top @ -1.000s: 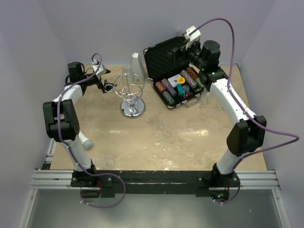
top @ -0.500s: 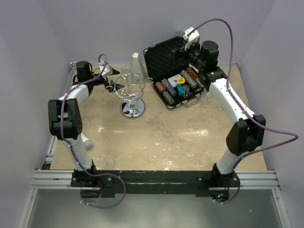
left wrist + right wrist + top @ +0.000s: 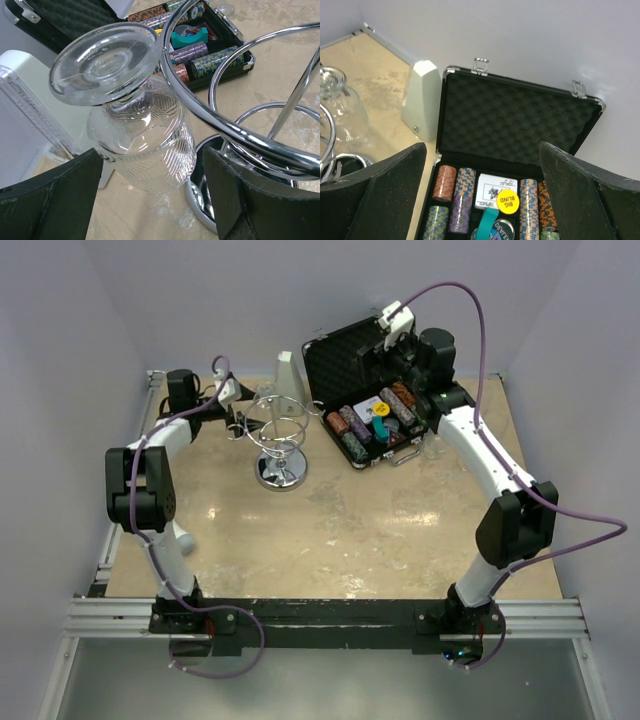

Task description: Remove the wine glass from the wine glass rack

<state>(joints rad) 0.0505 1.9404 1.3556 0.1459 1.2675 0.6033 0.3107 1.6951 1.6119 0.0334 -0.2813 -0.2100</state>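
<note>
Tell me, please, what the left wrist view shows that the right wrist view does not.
Left wrist only: the left gripper, open either side of the upside-down wine glass, whose ribbing shows. Right wrist only: the right gripper, the card deck, the Big Blind button lettering. Both: wine glass, wine glass rack, poker chip case, white tapered block.

- The left arm (image 3: 140, 490) and the right arm (image 3: 485, 455) are showing white links between bulky black joints.
- A purple cable (image 3: 452, 285) is running along each arm.
- The left fingers (image 3: 50, 200) and the right fingers (image 3: 375, 200) are looking matte black and slightly rough.
</note>
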